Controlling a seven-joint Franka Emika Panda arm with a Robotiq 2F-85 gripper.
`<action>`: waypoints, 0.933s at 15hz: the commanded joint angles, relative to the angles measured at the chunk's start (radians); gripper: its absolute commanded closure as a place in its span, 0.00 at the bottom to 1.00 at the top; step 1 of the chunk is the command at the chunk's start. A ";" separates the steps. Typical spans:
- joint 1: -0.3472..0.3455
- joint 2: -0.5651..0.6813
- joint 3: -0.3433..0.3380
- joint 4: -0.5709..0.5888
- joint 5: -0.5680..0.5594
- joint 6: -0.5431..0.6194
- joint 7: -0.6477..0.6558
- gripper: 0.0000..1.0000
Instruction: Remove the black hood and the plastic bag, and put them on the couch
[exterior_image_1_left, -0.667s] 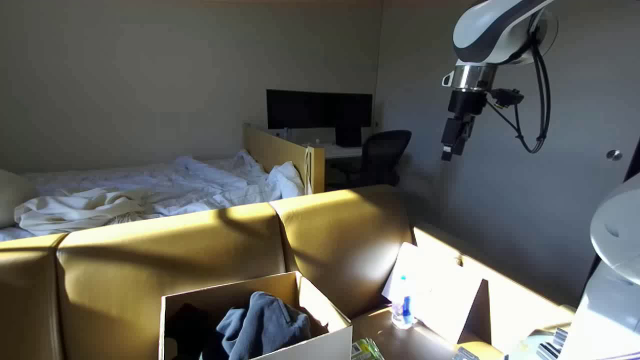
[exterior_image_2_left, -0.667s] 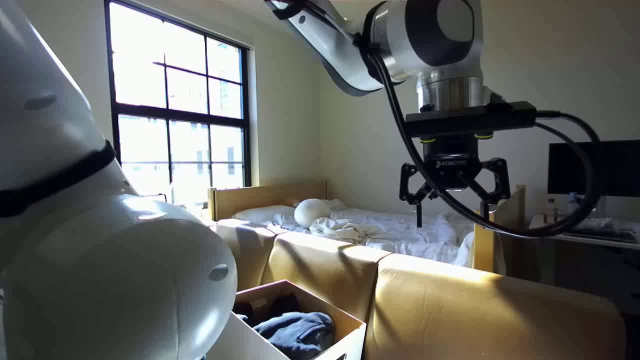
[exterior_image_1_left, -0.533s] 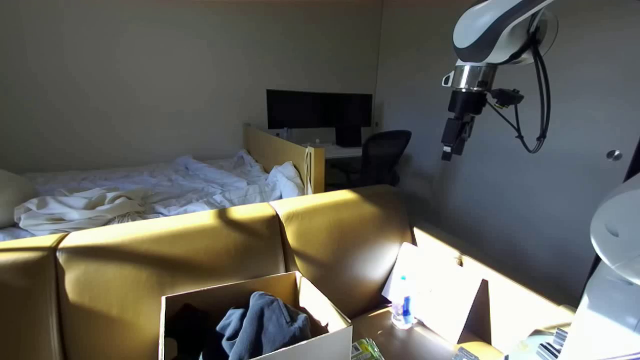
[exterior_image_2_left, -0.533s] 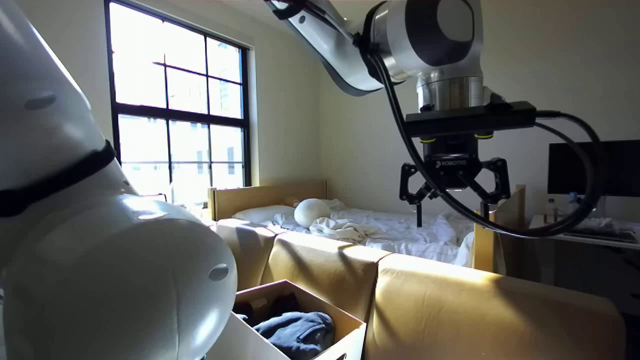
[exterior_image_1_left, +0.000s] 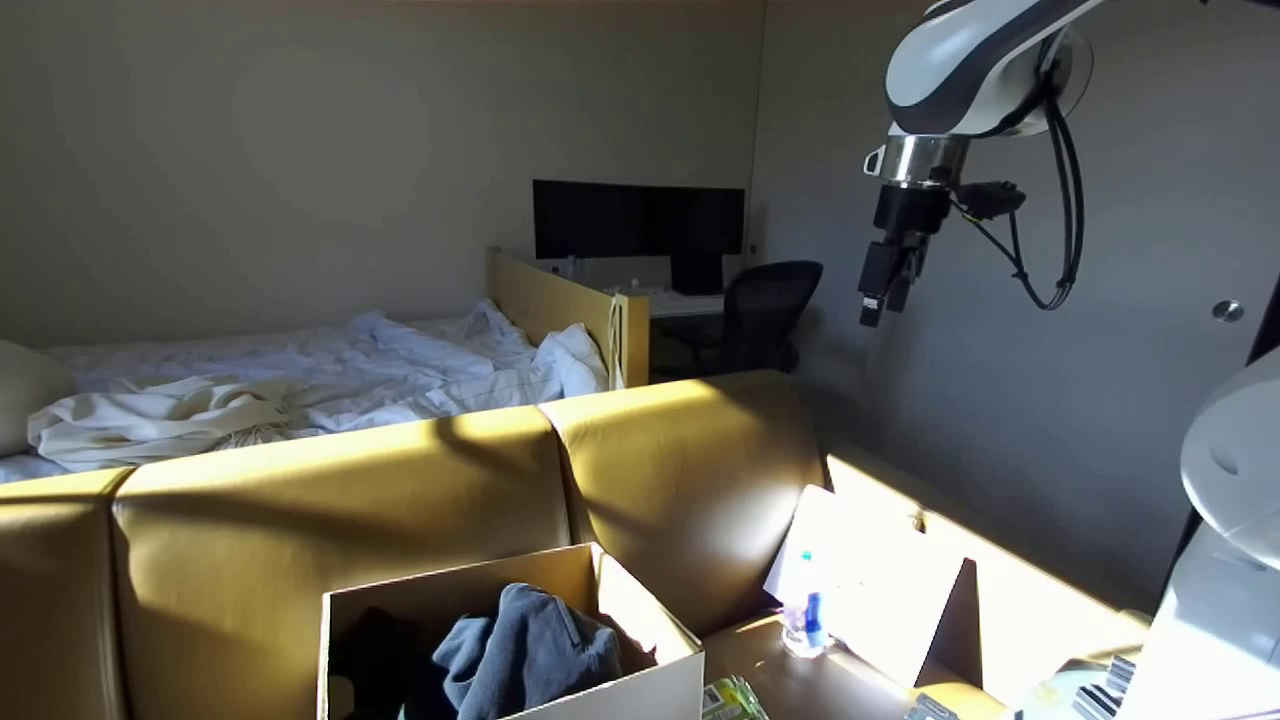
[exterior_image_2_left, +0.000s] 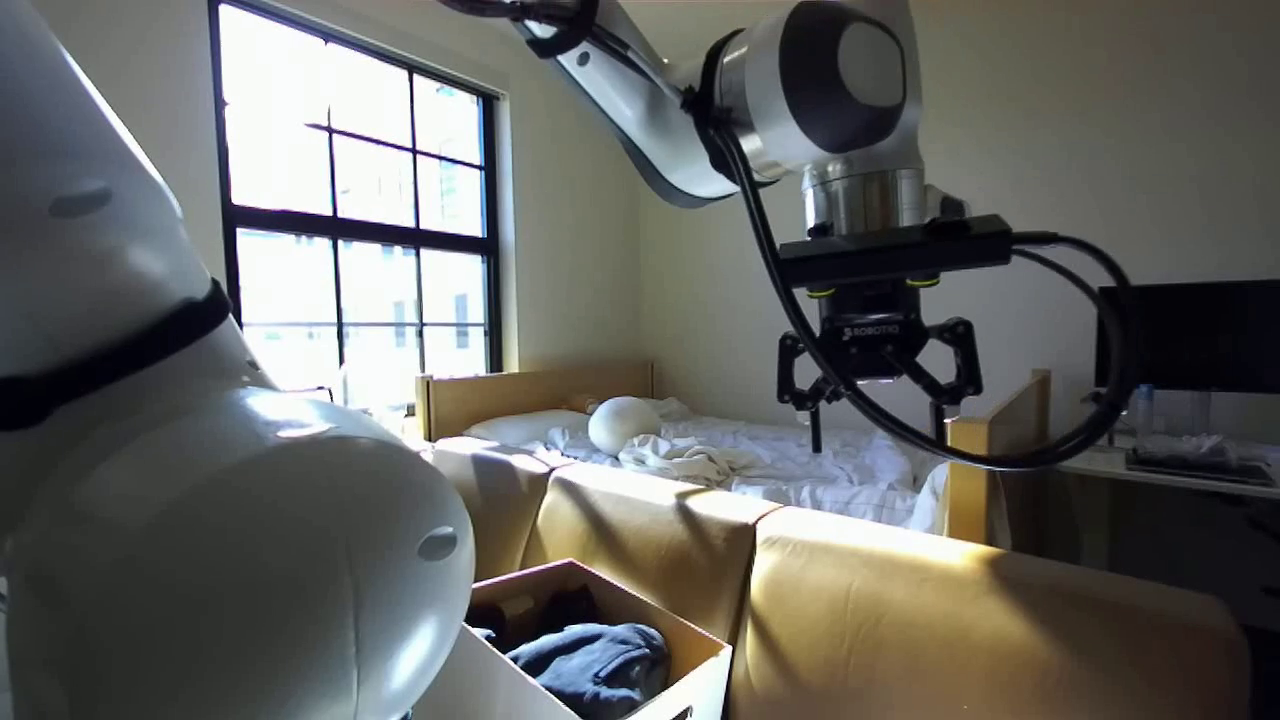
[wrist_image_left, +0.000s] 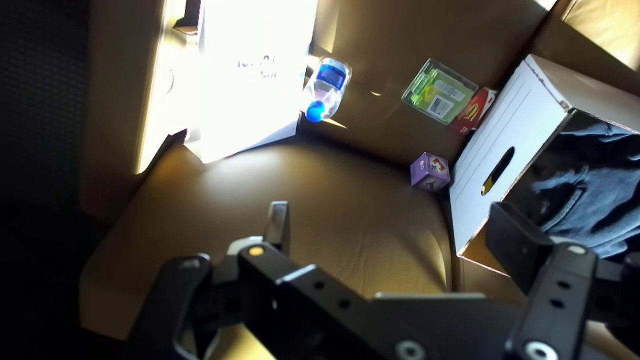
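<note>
The black hood (exterior_image_1_left: 545, 650) lies bunched in blue-grey folds inside a white-sided box (exterior_image_1_left: 640, 690); its dark cloth also shows at the right of the wrist view (wrist_image_left: 585, 200). That box rests on the tan couch (exterior_image_1_left: 330, 530), against the back cushions. I cannot make out the plastic bag in any view. High above the couch seat hangs my gripper (exterior_image_2_left: 877, 443), pointing down and off to the side of the box. Its fingers stand wide apart, and couch seat and a corner of the box show between them in the wrist view.
A clear bottle with a blue cap (wrist_image_left: 325, 90) stands by a bright white panel (wrist_image_left: 255, 75) near the armrest. Beside the box are a green package (wrist_image_left: 440, 92), a red packet (wrist_image_left: 472, 112) and a small purple box (wrist_image_left: 430, 172). Behind the couch is a bed (exterior_image_1_left: 300, 370).
The arm has shifted left in both exterior views, and the gripper sits slightly lower in the view with the bottle. Its jaws stay wide. The box and cloth have not moved.
</note>
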 joint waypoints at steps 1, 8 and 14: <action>0.032 0.005 0.160 -0.091 0.012 0.091 0.201 0.00; 0.240 0.218 0.422 -0.067 0.266 0.180 0.583 0.00; 0.307 0.307 0.483 -0.048 0.364 0.272 0.598 0.00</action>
